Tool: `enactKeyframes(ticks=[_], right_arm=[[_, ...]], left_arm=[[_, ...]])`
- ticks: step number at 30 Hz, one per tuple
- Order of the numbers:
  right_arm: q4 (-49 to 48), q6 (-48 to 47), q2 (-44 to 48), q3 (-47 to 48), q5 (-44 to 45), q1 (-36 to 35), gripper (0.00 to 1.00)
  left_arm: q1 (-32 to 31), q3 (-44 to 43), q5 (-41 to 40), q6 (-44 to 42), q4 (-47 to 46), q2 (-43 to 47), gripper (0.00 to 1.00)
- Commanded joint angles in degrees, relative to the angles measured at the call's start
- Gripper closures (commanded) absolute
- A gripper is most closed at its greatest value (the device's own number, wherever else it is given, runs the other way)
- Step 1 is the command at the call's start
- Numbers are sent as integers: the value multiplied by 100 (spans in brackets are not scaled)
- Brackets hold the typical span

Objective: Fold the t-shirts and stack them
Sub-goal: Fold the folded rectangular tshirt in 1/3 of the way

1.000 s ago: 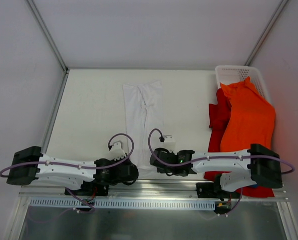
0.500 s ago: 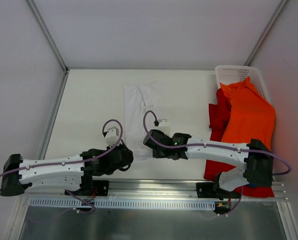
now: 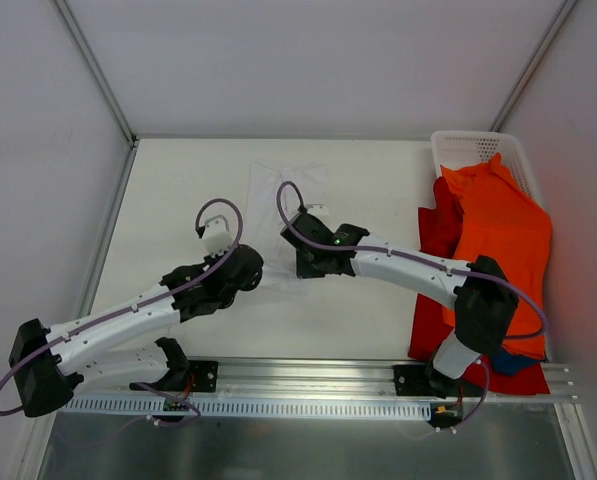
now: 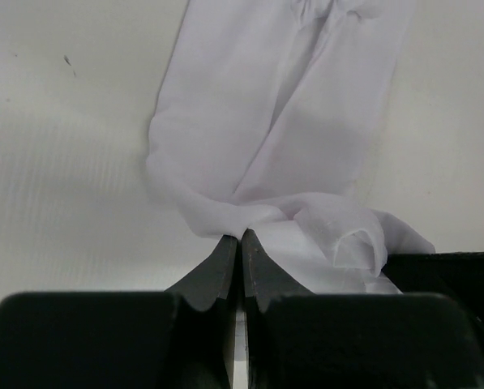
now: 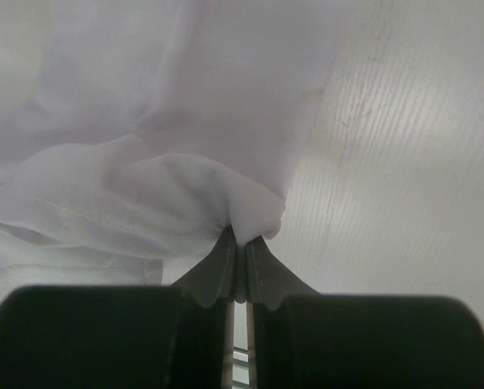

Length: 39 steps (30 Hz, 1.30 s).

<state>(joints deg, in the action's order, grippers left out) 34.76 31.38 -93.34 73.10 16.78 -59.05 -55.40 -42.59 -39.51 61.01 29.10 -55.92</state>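
Observation:
The white t-shirt (image 3: 278, 195) lies as a long narrow strip in the middle of the table, its near end lifted and folding back. My left gripper (image 3: 250, 268) is shut on that end's left corner, the cloth (image 4: 258, 154) bunching at its tips (image 4: 240, 237). My right gripper (image 3: 303, 262) is shut on the right corner, white cloth (image 5: 144, 162) draping over its fingertips (image 5: 238, 241). The orange t-shirt (image 3: 498, 240) hangs out of the basket over the red t-shirt (image 3: 440, 225) at the right.
A white mesh basket (image 3: 473, 150) stands at the back right corner. Metal frame rails (image 3: 98, 250) run along the table's left edge and the near edge (image 3: 308, 380). Bare table (image 3: 178, 190) shows left of the white shirt.
Both grippers have carried the white shirt's near end away from the front edge towards the back, so the strip now looks shorter and doubles over itself.

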Motion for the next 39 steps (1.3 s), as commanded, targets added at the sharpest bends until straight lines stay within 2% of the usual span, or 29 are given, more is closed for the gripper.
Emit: enactKeyframes(ticks=[1,10,19,39], right_arm=[[303,-631,-351,458,-165,244,100],[373,-1107,-1256,1758,-421,841,100],[461,-1283,-1696,2296,-473,1140,100],[382,-1503,-2732,2946,-552,1844,99]], left_arm=[[353,-372,100,-617,-307,-305,100],[1443,-909,926,-1355,-1239,-1358,100],[2155,-1410,1463,-1663,-1662,-2264,100],[2639,-2148,2078,-1707,-2629,-4014,100]])
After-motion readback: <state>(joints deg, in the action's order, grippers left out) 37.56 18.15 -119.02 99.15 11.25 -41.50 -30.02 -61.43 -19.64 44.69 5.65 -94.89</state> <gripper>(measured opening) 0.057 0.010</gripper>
